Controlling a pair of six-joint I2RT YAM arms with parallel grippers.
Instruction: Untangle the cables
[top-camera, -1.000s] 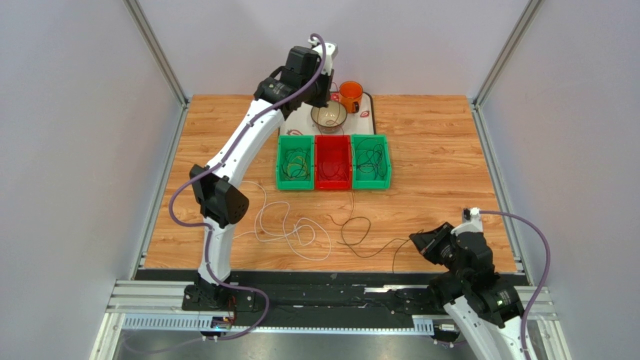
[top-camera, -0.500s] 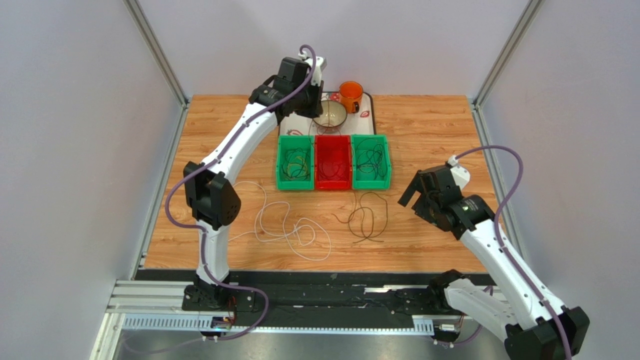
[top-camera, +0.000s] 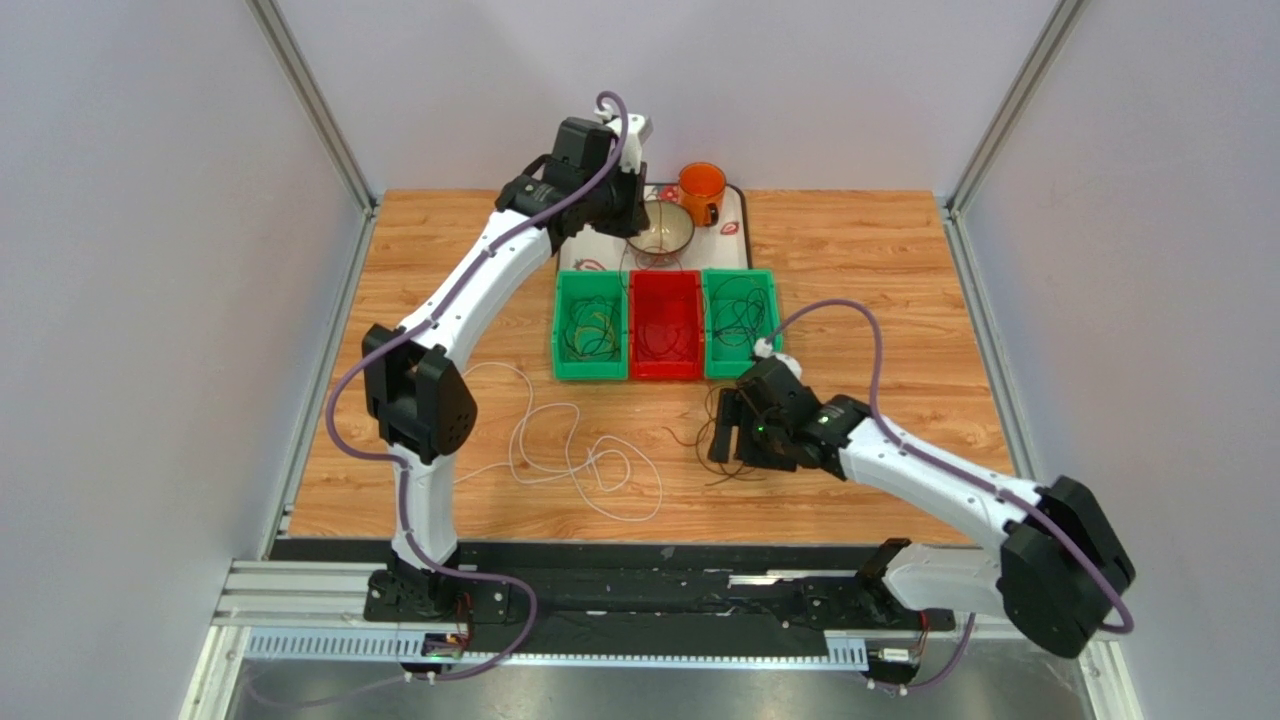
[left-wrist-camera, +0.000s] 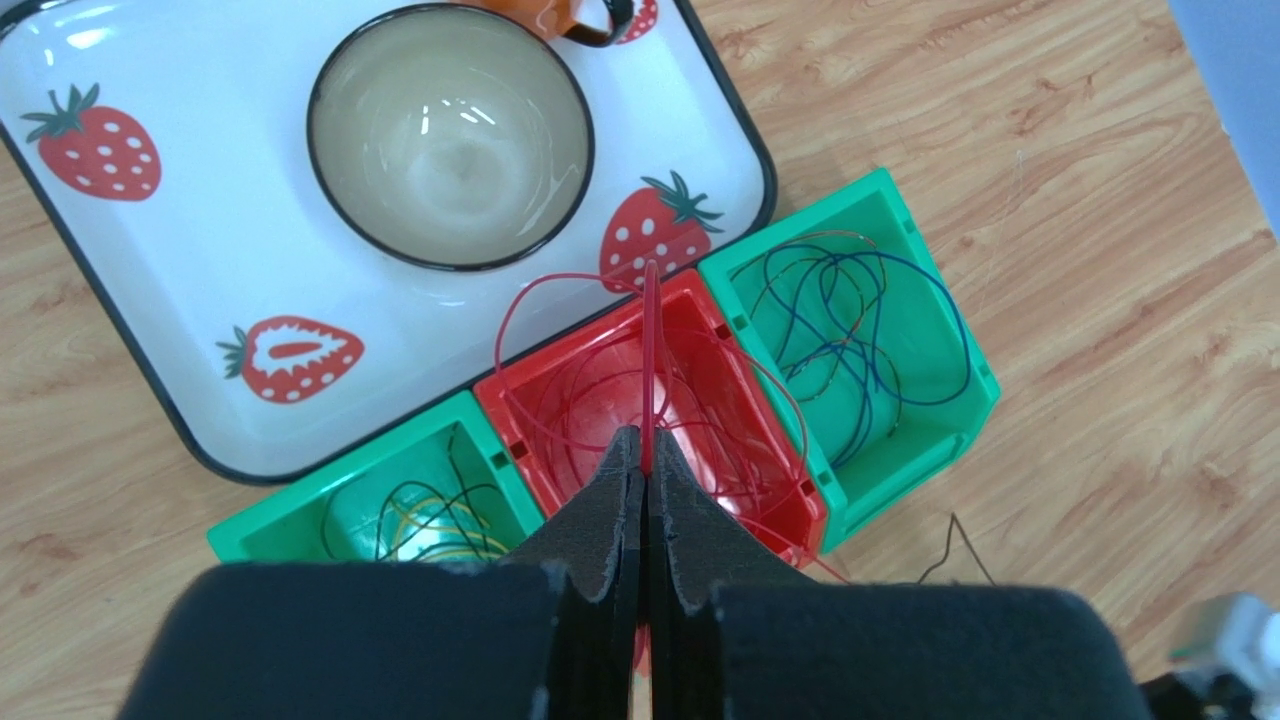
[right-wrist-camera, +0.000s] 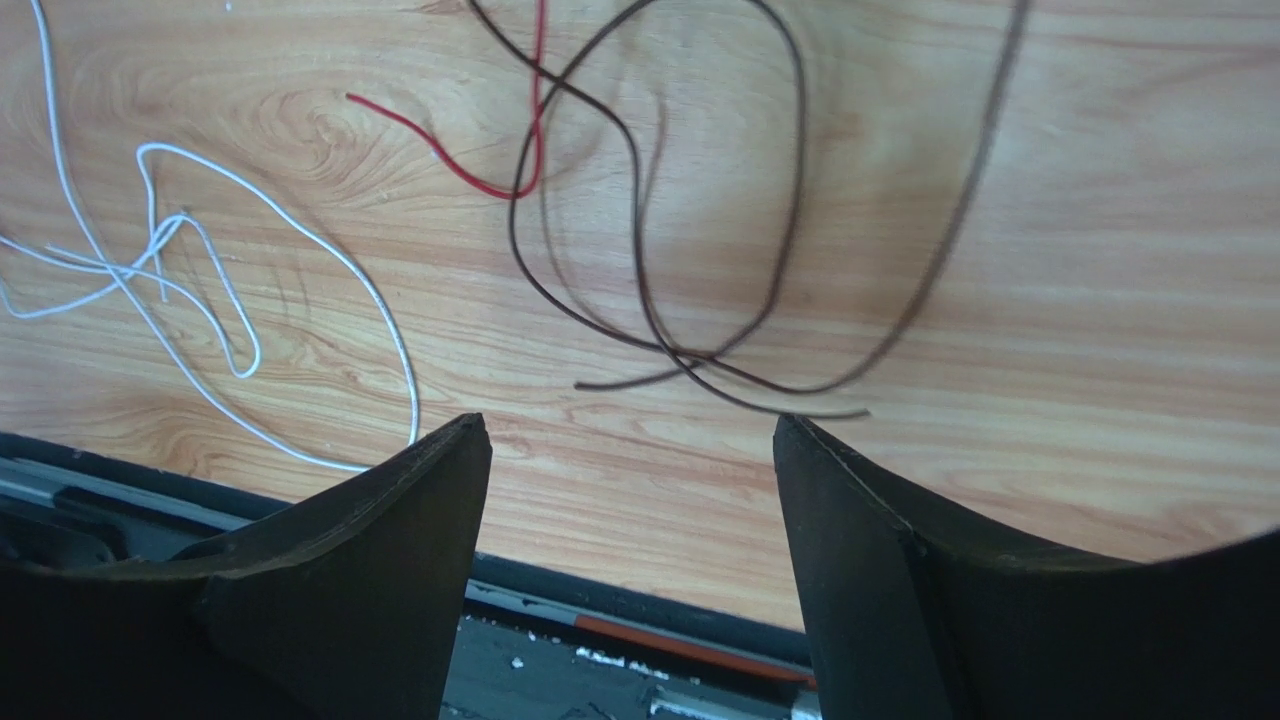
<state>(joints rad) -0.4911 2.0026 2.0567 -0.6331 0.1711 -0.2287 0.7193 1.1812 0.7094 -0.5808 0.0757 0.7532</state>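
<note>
My left gripper (left-wrist-camera: 646, 455) is shut on a thin red cable (left-wrist-camera: 651, 338), held above the red bin (left-wrist-camera: 511, 420) where the rest of the cable loops; from above it sits near the tray (top-camera: 637, 225). My right gripper (right-wrist-camera: 631, 435) stands open just over a loose dark cable (right-wrist-camera: 649, 323) on the wood, with nothing between its fingers. In the top view this gripper (top-camera: 732, 438) hovers over that dark cable (top-camera: 706, 435). A white cable (top-camera: 571, 458) lies in loops to its left, also seen in the right wrist view (right-wrist-camera: 226, 285). A short red cable end (right-wrist-camera: 451, 158) crosses the dark one.
Three bins stand in a row: a green bin (top-camera: 591, 368) with yellow and dark cables, the red bin (top-camera: 666, 372), and a green bin (top-camera: 742, 369) with blue and green cables. Behind them a strawberry tray (left-wrist-camera: 196, 285) carries a bowl (left-wrist-camera: 451, 135) and an orange cup (top-camera: 700, 188).
The right arm swung from the table's right front corner to the middle, over the dark cable, and its gripper opened. The dark cable bunched into a tighter coil. The left arm barely moved.
</note>
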